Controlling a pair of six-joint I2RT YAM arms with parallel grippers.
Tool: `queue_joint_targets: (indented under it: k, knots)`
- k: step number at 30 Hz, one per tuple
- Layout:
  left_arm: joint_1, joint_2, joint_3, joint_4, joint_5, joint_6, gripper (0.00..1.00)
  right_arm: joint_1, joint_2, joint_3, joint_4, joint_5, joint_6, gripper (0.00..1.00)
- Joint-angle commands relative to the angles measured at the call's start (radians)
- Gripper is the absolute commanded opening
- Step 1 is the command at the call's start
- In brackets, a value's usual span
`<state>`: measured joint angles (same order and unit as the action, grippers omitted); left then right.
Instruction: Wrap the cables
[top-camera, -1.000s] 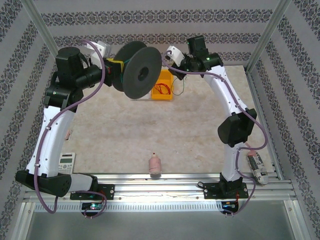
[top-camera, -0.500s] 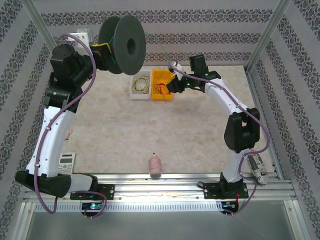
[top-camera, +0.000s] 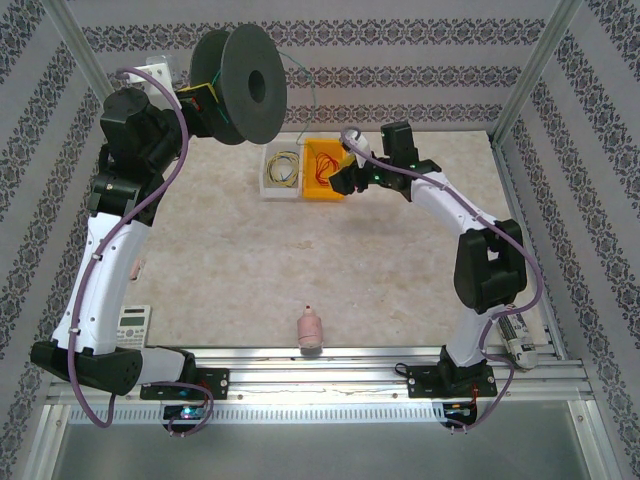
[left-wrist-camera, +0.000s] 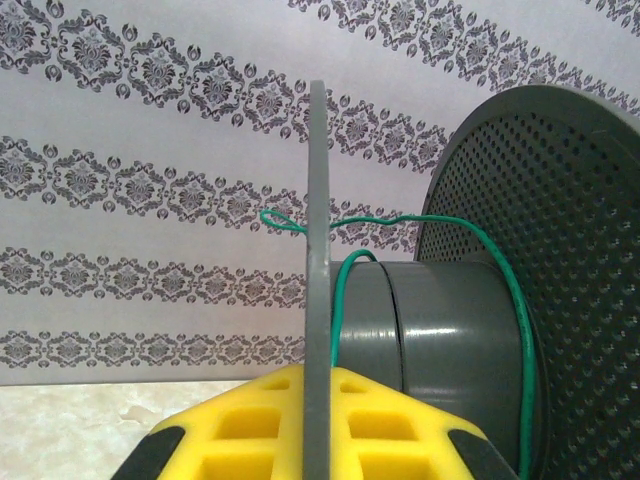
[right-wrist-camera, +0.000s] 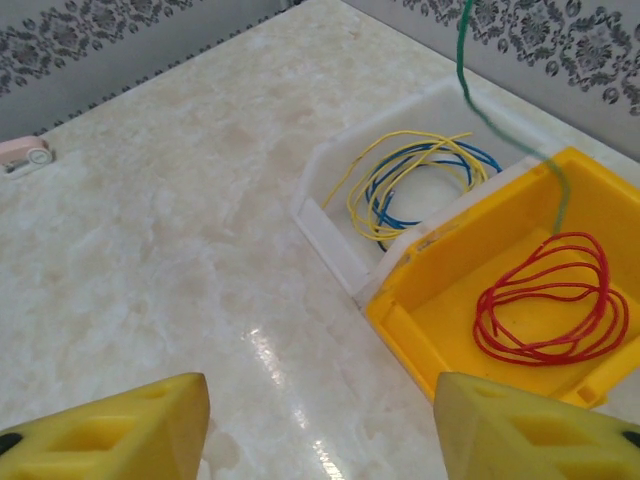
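The left fingers (top-camera: 204, 102) are squeezed shut on the edge of the black spool (top-camera: 243, 82). They hold it up high at the far left, off the bench (top-camera: 250, 270), so I think there is room for a cable to go round it. The green cable (left-wrist-camera: 522, 320) is on the spool, with a bit looped round the grey middle. From the spool it hangs down to the right, toward the yellow box (right-wrist-camera: 420, 290). It looks loose, so most of it is probably not wound on yet

The right fingers (top-camera: 340, 181) are spread wide and hold nothing. They hang low over the bench, right by the two boxes at the far side. The yellow box has a red cable (right-wrist-camera: 550, 300) curled inside it. The white box (right-wrist-camera: 335, 225) just left of it has a yellow cable (right-wrist-camera: 400, 160) and a blue cable (right-wrist-camera: 485, 160) inside. The boxes keep the cables apart so they do not tangle. I guess the right fingers are wide so they can pinch a cable next
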<state>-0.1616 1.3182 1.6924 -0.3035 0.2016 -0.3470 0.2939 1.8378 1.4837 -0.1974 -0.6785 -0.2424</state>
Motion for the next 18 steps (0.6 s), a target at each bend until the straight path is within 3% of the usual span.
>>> queue_joint_targets:
  k: [1,9,18]
  knots:
    - [0.008,-0.016,0.036,0.076,0.02,-0.032,0.0,0.019,0.022,-0.007,0.125,0.04,-0.044,0.64]
    - [0.009,-0.009,0.063,0.057,0.061,-0.053,0.0,0.086,0.2,0.025,0.489,0.169,-0.128,0.72]
    - [0.005,0.004,0.101,0.034,0.129,-0.082,0.0,0.084,0.421,0.236,0.69,0.139,0.016,0.75]
